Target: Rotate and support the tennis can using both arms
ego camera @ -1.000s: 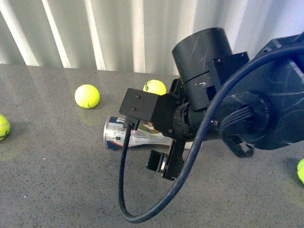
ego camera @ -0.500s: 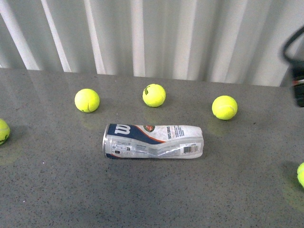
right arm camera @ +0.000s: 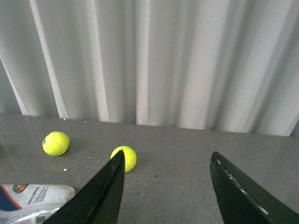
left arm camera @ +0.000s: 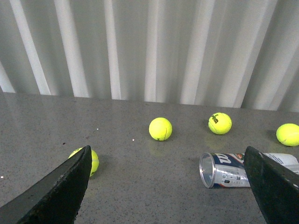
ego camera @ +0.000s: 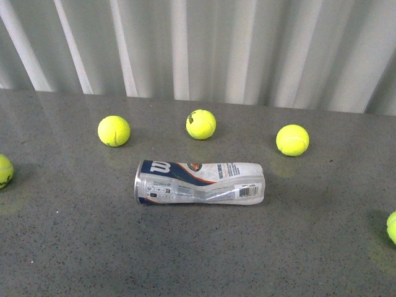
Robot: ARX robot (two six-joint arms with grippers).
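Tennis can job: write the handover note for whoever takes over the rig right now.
Left gripper: open, empty, clear of the can.
Right gripper: open, empty.
Tennis can: lying on its side on the table, rim end to the robot's left, released; loose tennis balls around it.
Done: can handled and released, arms withdrawn.
Left: nothing more showing.

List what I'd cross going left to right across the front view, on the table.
Left-edge ball → back-left ball → tennis can → back-right ball → right-edge ball. The middle back ball overlaps the can's span, so omitted.
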